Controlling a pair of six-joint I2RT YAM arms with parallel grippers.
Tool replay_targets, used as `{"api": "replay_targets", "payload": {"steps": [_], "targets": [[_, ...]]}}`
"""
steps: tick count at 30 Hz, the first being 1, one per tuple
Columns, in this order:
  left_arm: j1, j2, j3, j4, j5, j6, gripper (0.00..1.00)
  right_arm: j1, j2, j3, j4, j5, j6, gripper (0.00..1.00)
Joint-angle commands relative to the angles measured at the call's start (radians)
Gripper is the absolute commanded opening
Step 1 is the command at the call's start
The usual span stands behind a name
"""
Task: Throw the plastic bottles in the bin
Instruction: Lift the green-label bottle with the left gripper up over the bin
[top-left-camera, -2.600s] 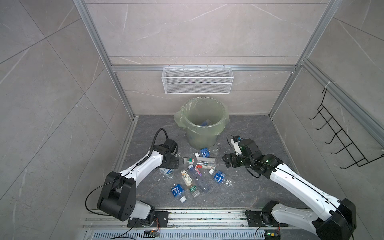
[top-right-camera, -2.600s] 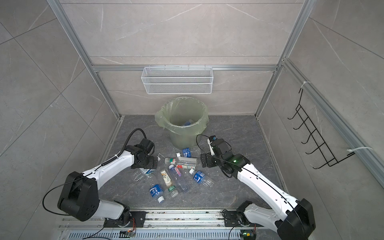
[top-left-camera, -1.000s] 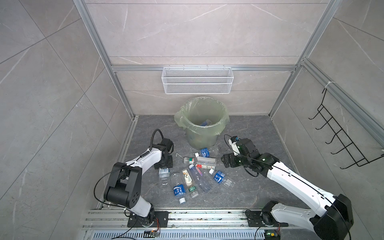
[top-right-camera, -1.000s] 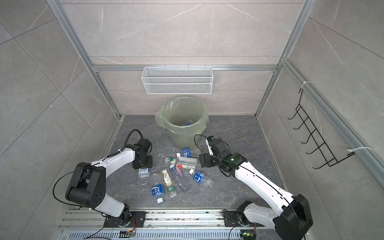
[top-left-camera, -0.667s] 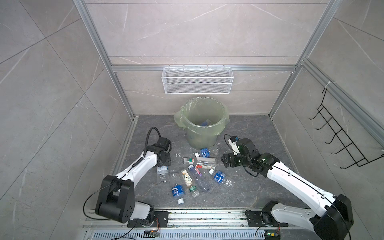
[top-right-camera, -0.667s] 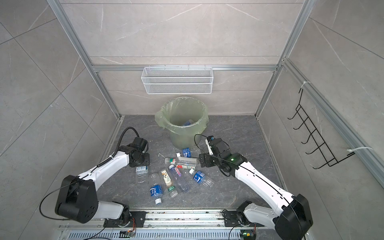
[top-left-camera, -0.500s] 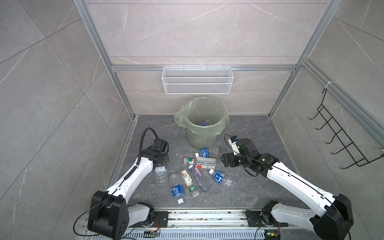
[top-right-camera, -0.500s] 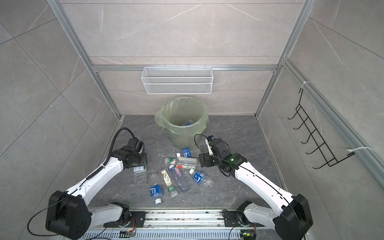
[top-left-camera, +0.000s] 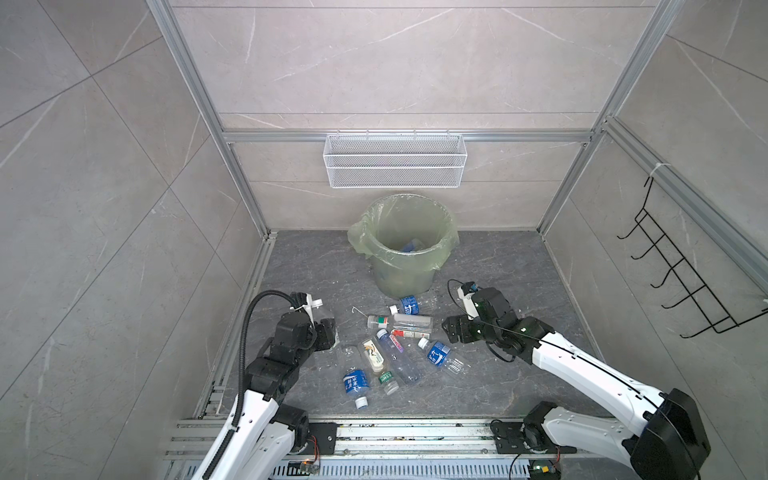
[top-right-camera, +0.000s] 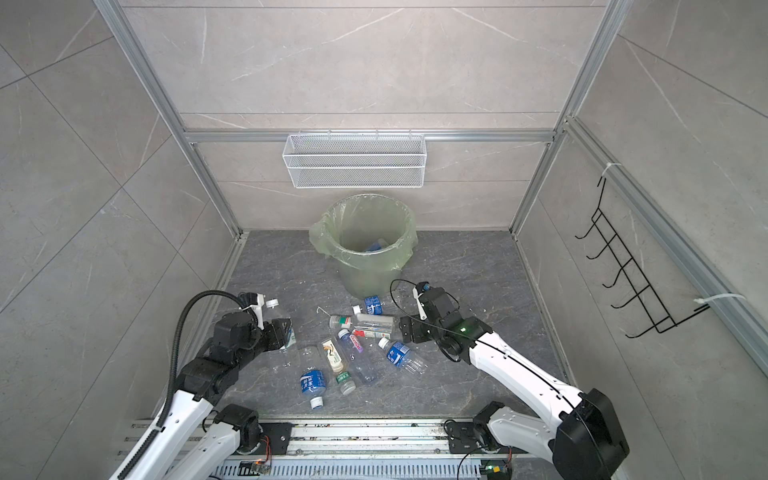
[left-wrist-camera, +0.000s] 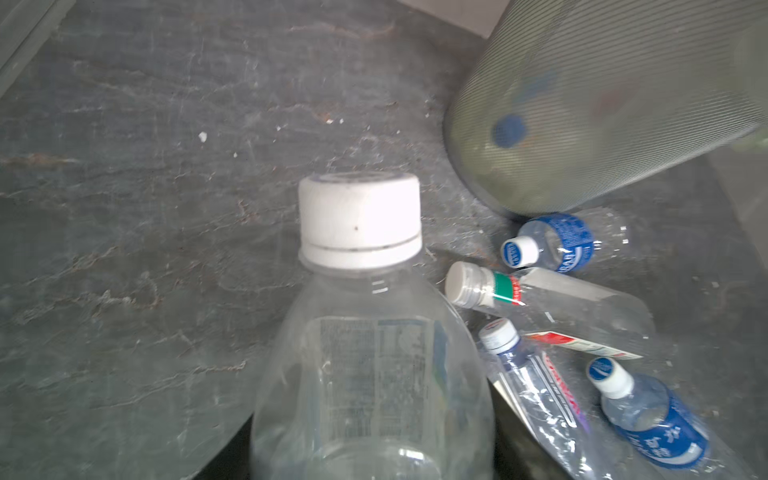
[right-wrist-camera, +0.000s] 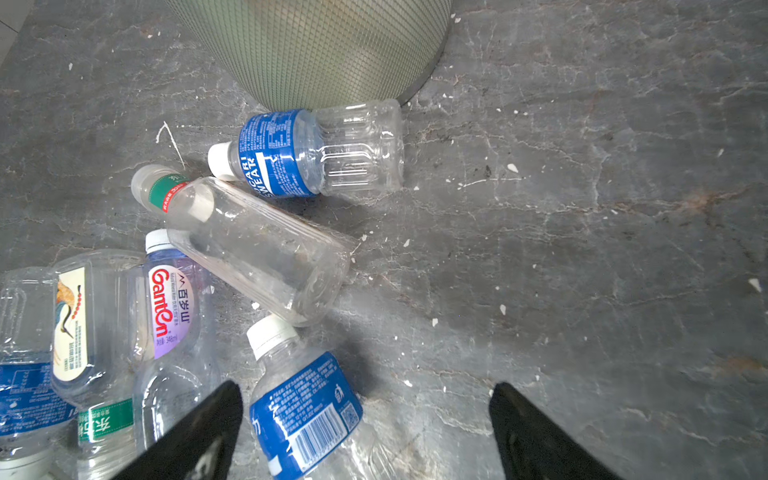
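My left gripper (top-left-camera: 328, 332) is shut on a clear plastic bottle (left-wrist-camera: 365, 365) with a white cap (top-left-camera: 318, 302), held off the floor at the left; its dark fingers (left-wrist-camera: 230, 459) flank the bottle's body. Several more plastic bottles (top-left-camera: 395, 345) lie in a heap on the floor in front of the bin (top-left-camera: 401, 278), a pale green bucket with a bag over its rim (top-right-camera: 365, 274). A blue bottle (top-left-camera: 411, 246) lies inside it. My right gripper (top-left-camera: 451, 328) stands open just right of the heap, over a blue-labelled bottle (right-wrist-camera: 303, 407) that lies between its fingers (right-wrist-camera: 208, 432).
A white wire basket (top-left-camera: 395, 166) hangs on the back wall above the bin. A black hook rack (top-left-camera: 681, 274) is on the right wall. Aluminium rails (top-left-camera: 374, 434) run along the front edge. Bare grey floor (right-wrist-camera: 582, 249) lies right of the heap.
The left arm has swung upward and its gripper has tightened on the clear bottle, which has come up off the floor. The right arm has stayed put.
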Motion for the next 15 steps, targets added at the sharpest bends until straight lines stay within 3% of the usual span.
{"api": "replay_targets", "payload": {"steps": [1, 9, 15], "targets": [[0.002, -0.057, 0.013, 0.111, 0.072, 0.021, 0.57, 0.005, -0.051, -0.042, 0.074, 0.004, 0.021, 0.94], [0.002, -0.041, 0.168, 0.205, 0.17, 0.032, 0.57, 0.005, -0.101, -0.097, 0.127, 0.017, 0.03, 0.94], [0.0, 0.231, 0.479, 0.333, 0.258, 0.008, 0.55, 0.005, -0.117, -0.098, 0.126, 0.017, 0.035, 0.95]]}}
